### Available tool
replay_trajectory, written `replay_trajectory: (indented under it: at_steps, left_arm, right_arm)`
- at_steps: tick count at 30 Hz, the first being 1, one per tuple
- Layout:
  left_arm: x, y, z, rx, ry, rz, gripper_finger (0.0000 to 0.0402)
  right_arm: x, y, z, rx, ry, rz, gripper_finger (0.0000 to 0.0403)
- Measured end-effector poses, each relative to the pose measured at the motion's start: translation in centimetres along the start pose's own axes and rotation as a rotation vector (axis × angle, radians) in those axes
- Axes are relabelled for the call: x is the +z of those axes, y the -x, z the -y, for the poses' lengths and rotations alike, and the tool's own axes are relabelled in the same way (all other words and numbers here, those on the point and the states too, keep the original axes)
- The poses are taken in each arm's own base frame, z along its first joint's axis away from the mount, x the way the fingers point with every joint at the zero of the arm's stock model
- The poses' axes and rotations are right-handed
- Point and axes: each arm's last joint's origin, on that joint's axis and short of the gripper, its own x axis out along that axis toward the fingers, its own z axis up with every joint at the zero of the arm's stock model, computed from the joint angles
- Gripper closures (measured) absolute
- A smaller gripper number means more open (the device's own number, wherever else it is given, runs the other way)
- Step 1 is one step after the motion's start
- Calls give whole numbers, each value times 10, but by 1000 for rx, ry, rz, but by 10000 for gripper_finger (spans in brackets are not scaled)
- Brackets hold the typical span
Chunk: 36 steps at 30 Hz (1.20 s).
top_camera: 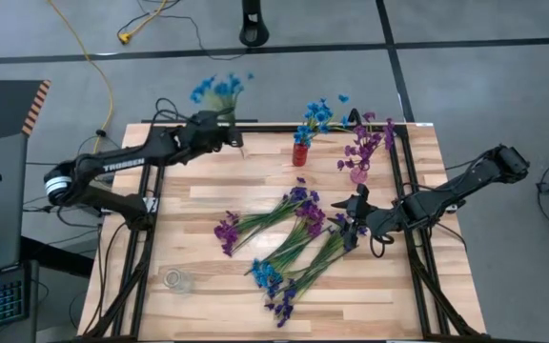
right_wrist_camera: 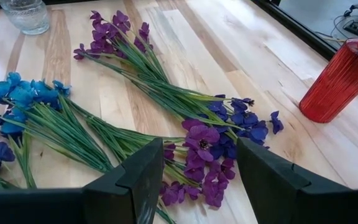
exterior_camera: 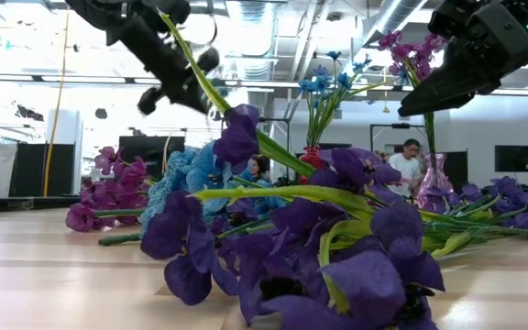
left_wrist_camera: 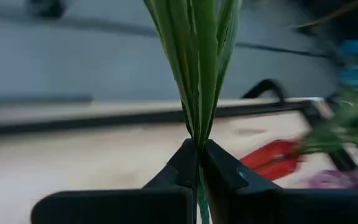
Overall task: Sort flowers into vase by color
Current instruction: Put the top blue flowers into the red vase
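Observation:
My left gripper [top_camera: 229,133] is over the table's far left edge, shut on a blue flower whose blossoms [top_camera: 219,90] reach out beyond that edge. A loose heap of blue, magenta and violet flowers [top_camera: 294,238] lies on the table's middle. My right gripper [right_wrist_camera: 201,149] hangs open just above the heap's right end, touching nothing. A red vase [top_camera: 300,152] holds blue flowers [top_camera: 322,112]. A pale vase [top_camera: 358,174] holds magenta flowers [top_camera: 370,141]. My left gripper pinches the flower's bundle of green stem and leaves [left_wrist_camera: 197,127] between its two fingertips [left_wrist_camera: 182,165]. The fingers lie across the stem, and a short piece of it shows below them. The flower is lifted clear of the table, its blossoms above the gripper and toward the far side.
A clear glass vase [top_camera: 177,280] stands near the front left corner. Black rails [top_camera: 417,191] frame the wooden table. People are in the room beyond the far edge [exterior_camera: 411,156].

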Motion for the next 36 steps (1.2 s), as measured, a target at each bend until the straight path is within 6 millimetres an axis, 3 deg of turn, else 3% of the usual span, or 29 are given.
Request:
replay_trajectory:
  at_steps: [8, 13, 23, 29, 36]
  left_arm:
    - [-1, -9, 43, -322, -246, 210, 401]
    - [-11, -29, 60, -491, -306, 310, 401]
    - [-51, -87, 62, -668, -393, 530, 401]
    - [-62, -99, 57, -670, -402, 550, 401]
    - [-62, -101, 55, -659, -459, 552, 401]
  right_arm:
    - [0, 0, 0, 0, 0, 0, 172]
    - [0, 0, 0, 0, 0, 0, 172]
    - [0, 0, 0, 0, 0, 0, 172]
    - [0, 0, 0, -1, 0, 0, 172]
    - [0, 0, 0, -1, 0, 1, 172]
